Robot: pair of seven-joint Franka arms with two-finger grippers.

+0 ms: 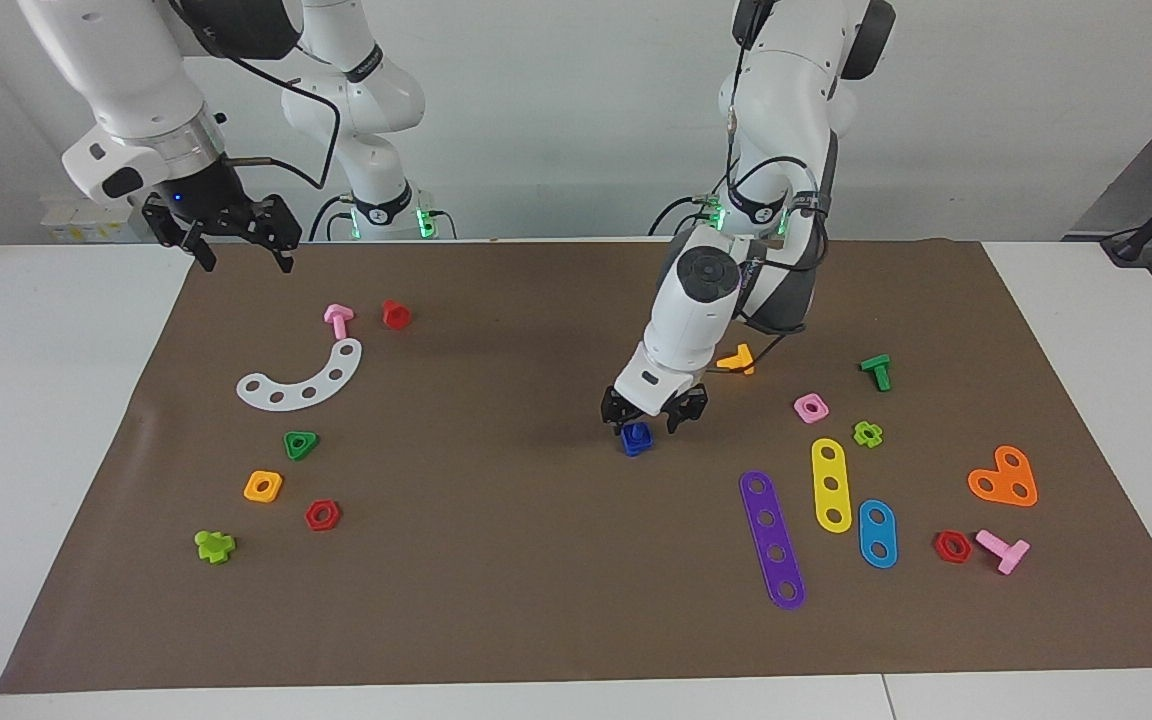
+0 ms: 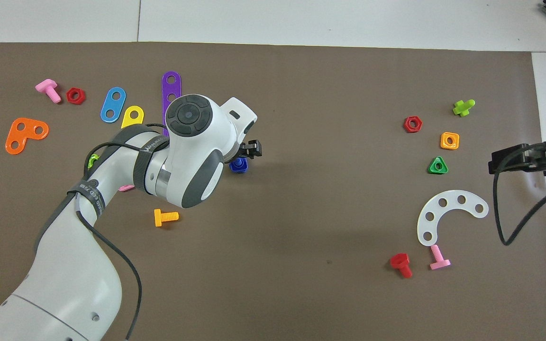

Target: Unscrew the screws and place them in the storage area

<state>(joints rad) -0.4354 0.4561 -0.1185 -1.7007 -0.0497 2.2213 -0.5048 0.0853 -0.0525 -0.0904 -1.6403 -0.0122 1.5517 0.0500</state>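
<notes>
Left gripper (image 1: 654, 412) hangs right over the blue screw (image 1: 636, 438), jaws spread wide around it, perhaps just touching. The screw sits well apart from the white curved strip (image 1: 302, 380). Next: close, twist free, carry across. Right gripper (image 1: 226, 228) waits, open.

Left gripper (image 2: 250, 150) low over blue screw (image 2: 238, 165), mid-mat (image 2: 301, 260); right gripper (image 2: 505, 163) waiting near white strip (image 2: 443, 213), fingers unclear.
</notes>
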